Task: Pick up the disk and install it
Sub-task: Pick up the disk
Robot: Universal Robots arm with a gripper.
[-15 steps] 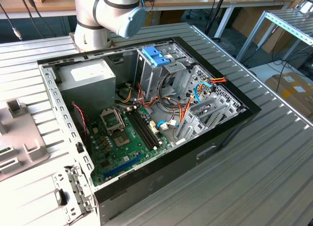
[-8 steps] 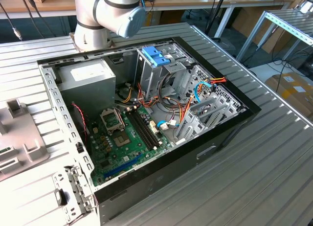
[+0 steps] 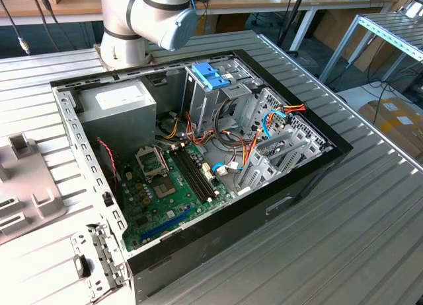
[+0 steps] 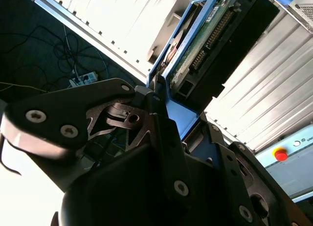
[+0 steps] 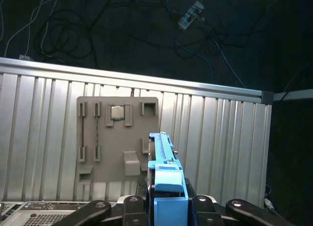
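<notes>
Light-blue plastic rails framing the flat dark-grey metal disk (image 5: 166, 187), green circuit board on one face. Matte black metal gripper (image 4: 155, 96). Pale grey ribbed aluminium table (image 3: 344, 239), striped end to end. Bright green motherboard (image 3: 165, 186) inside the black open computer case (image 3: 218, 242), orange, red and yellow cable bundle (image 3: 248, 143) toward the exterior view's right, blue plastic bracket (image 3: 210, 75) up top on the silver metal drive cage (image 3: 198, 107).

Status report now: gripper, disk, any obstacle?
Gripper jaws shut on the disk, at its blue tab. Disk not yet in the computer case. Grey tray lies beyond it.
</notes>
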